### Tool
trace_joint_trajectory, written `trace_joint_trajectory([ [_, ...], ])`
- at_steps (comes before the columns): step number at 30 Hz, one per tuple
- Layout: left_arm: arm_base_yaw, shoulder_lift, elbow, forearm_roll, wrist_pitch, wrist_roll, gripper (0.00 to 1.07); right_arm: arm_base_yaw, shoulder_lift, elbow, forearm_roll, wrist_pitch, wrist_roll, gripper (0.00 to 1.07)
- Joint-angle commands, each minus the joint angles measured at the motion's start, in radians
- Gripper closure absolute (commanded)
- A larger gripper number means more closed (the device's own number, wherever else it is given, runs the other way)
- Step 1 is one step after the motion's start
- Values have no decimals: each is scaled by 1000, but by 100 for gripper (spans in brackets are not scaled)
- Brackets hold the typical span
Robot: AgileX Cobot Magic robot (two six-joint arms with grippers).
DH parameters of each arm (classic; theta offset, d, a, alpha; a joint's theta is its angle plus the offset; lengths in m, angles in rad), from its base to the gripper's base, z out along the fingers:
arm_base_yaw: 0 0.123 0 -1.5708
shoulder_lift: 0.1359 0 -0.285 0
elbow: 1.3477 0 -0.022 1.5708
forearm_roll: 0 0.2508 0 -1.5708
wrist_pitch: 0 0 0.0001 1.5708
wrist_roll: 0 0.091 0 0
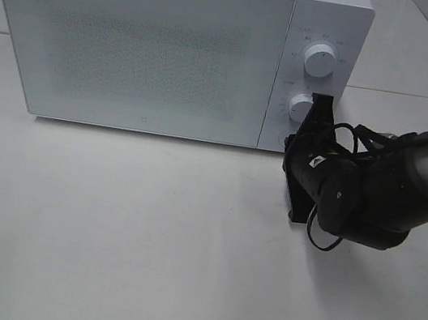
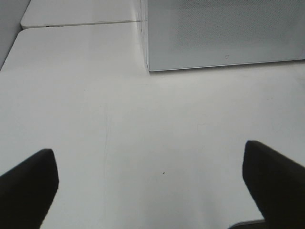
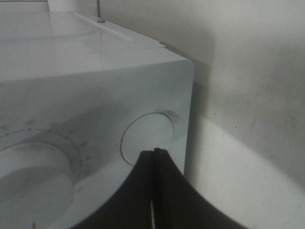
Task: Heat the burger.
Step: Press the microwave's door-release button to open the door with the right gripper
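Right gripper [image 3: 155,153] was pressed fully shut, holding nothing, its tips at the round flush button [image 3: 145,133] on the white boxy microwave [image 1: 150,51]. Shut jaws make a poking tip, probably to pop the door. Left gripper [image 2: 150,179] was spread wide and empty, parked over the white table [image 1: 143,238]. Burger not in view; whether it was behind the closed door, couldn't tell.

We see the white box-shaped microwave [image 1: 150,51] at the back of the white tabletop [image 1: 99,256]. On its right panel, one round white dial [image 1: 321,60] sits above another round white dial [image 1: 300,106]. The black right gripper [image 3: 155,151] sits before the round recessed button [image 3: 143,131] below them, perhaps touching it.
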Motion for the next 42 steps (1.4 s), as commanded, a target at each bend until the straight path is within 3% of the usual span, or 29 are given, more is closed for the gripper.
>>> trace_joint_trajectory([
  [1, 3, -23, 3, 0, -10, -8, 6, -13, 17, -26, -29, 20, 13, 107],
  [27, 3, -23, 3, 0, -10, -8, 6, -48, 28, -88, -61, 46, -11, 107],
  [42, 3, -23, 3, 0, -10, -9, 6, -48, 52, -124, -51, -90, -21, 107],
])
